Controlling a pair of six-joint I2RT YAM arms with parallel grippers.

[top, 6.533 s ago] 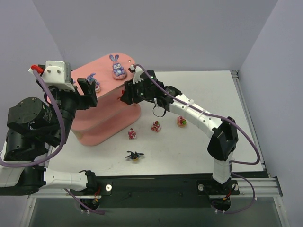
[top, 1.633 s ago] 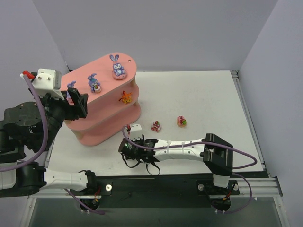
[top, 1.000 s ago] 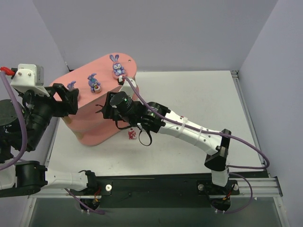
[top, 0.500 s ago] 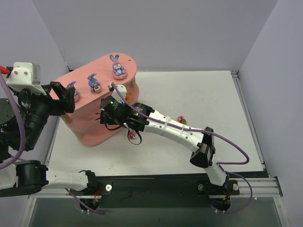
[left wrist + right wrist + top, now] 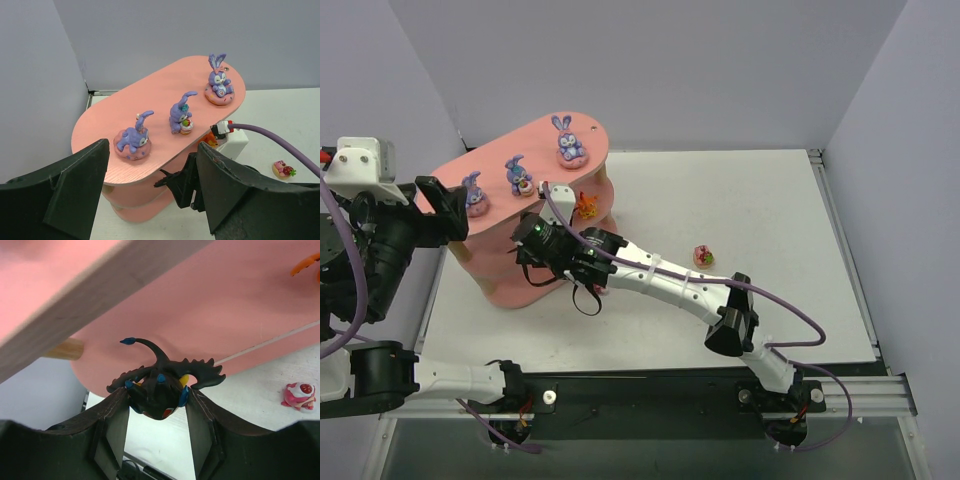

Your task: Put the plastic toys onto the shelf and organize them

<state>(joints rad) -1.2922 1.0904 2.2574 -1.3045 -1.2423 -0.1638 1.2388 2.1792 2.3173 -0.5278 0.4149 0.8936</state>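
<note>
Firmly the right gripper (image 5: pixel 156 407) has its jaws clamped on a glossy black spiked figurine (image 5: pixel 159 385) beside the salmon-pink shelf's (image 5: pixel 210 305) oval boards, while the left gripper (image 5: pixel 150 165) has its jaws spread wide.

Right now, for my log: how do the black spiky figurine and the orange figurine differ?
The black spiky figurine is clamped in the right gripper; the orange figurine stands on the shelf, middle board. One is black with blue tips, the other orange. Both are small toys.
</note>
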